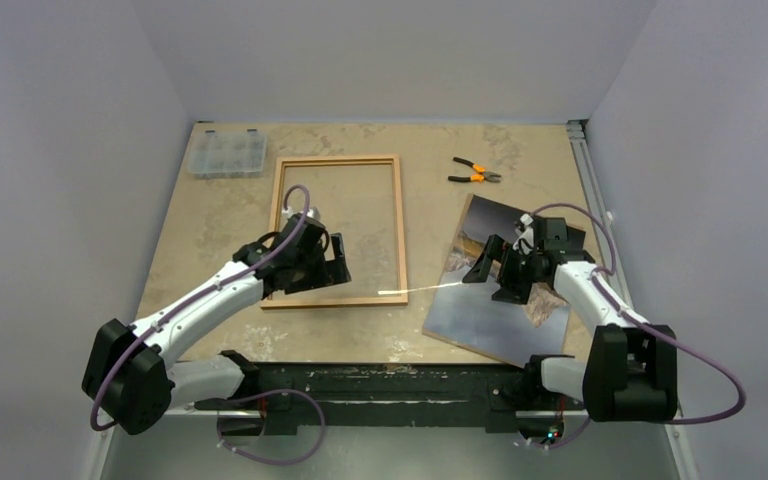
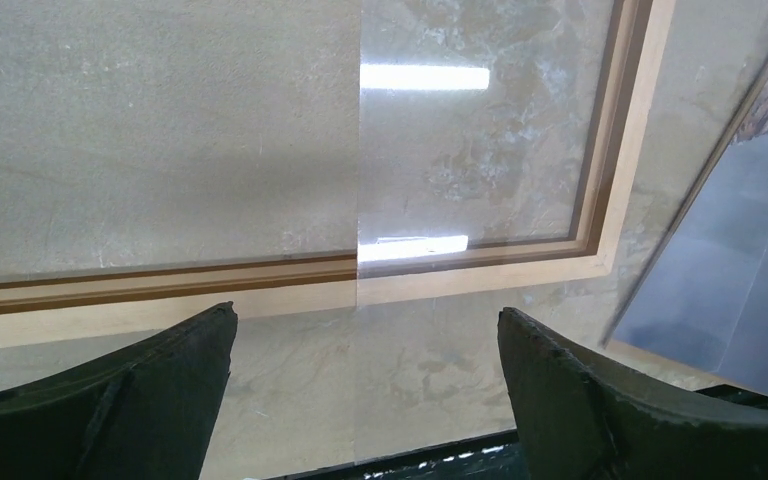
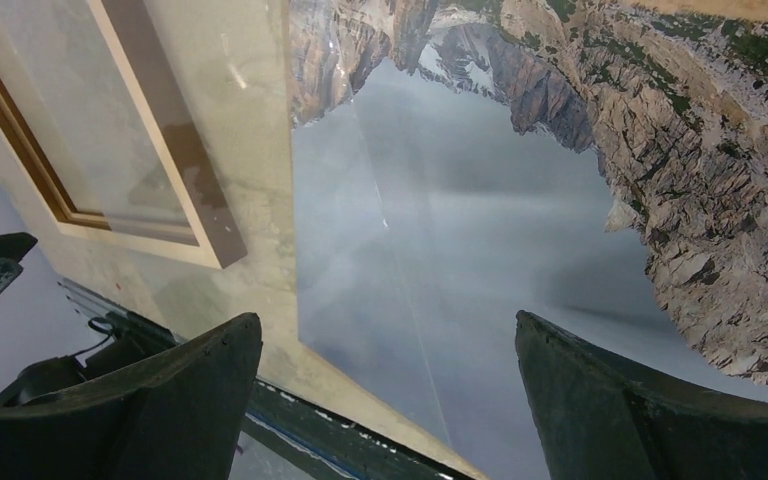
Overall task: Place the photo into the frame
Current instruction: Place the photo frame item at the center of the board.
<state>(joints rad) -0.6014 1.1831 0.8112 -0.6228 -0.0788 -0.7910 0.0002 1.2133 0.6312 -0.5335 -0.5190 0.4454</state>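
Top external: the photo (image 1: 480,322) lies right of the frame (image 1: 401,220), long side near-to-far, with my right gripper (image 1: 497,268) right over it. Jaws spread wide, and the left gripper (image 1: 328,264) too.

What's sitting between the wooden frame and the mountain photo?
Between frame and photo, the top view shows tabletop crossed by the glinting edge of what looks like a clear sheet.
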